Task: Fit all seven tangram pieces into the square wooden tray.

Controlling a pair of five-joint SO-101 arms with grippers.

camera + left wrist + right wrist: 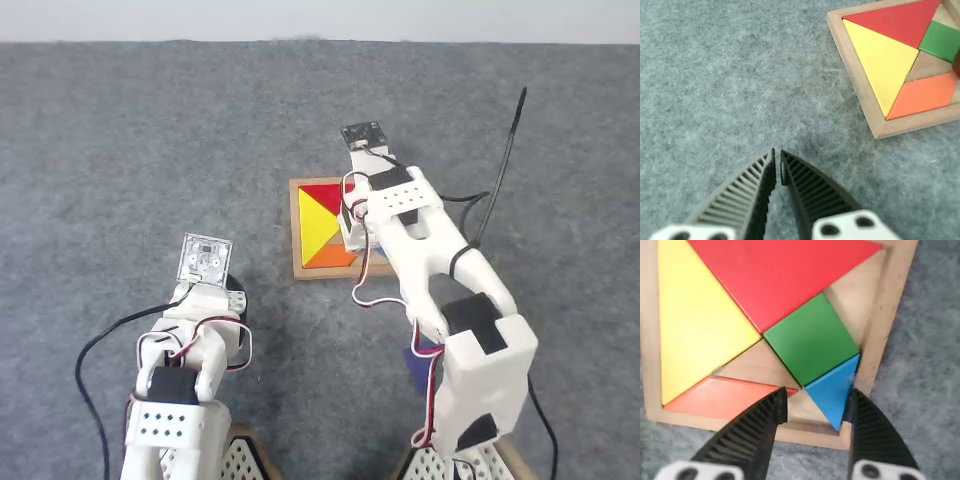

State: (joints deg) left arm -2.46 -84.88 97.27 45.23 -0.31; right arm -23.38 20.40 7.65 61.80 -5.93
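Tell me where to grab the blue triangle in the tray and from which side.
Come straight down from above: the blue triangle lies flat in the wooden tray, against the green square. Probably pinch between its free edge, facing bare tray floor, and its side by the tray wall.

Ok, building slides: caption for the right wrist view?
Open right claw above the blue triangle beside the green piece in the wooden tray.

the square tray (892, 315) is bare pale wood; its tangram pieces (700, 330) look smooth, matt-painted; the table cover (740, 75) is fuzzy grey felt-like cloth; the left gripper (777, 155) has ribbed black plastic fingers (810, 190)
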